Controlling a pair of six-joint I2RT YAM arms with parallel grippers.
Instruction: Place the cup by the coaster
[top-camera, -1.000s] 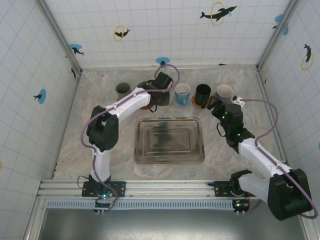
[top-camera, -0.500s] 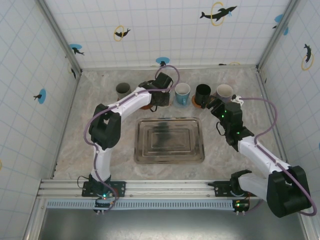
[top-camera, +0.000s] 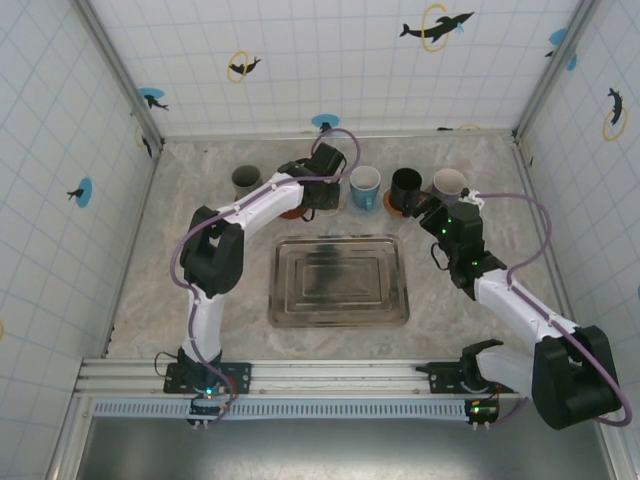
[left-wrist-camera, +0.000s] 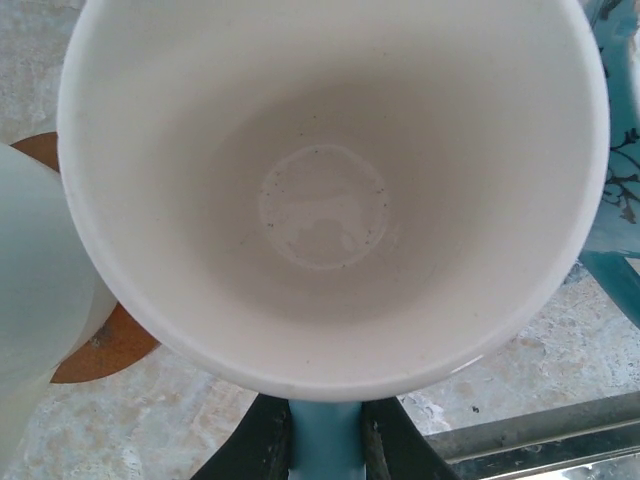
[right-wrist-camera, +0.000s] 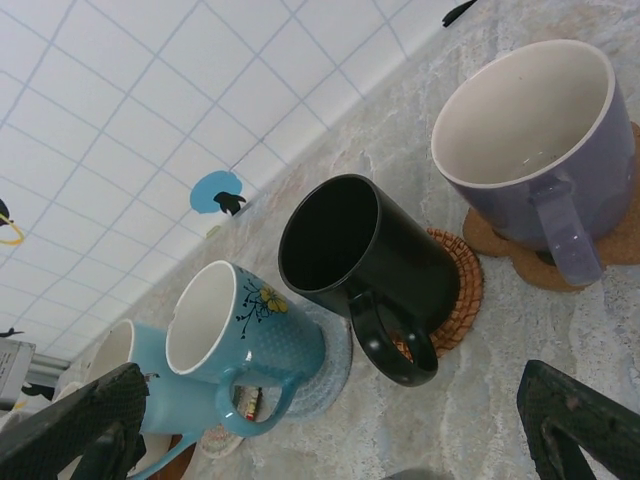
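The left gripper (left-wrist-camera: 325, 440) had its jaws clamped on the handle of the light-blue ceramic cup with a white inside (left-wrist-camera: 330, 200), holding it upright, likely for a level set-down. The round brown cork coaster (left-wrist-camera: 100, 350) lay at the cup's eight o'clock, partly beneath its rim. The right gripper (right-wrist-camera: 330, 425), jaws wide apart, hung off at the cup's three o'clock, seemingly out of the way.

Steel tray (top-camera: 340, 281) mid-table, black mug (right-wrist-camera: 365, 265), purple mug (right-wrist-camera: 530, 150), grey cup (top-camera: 246, 181)
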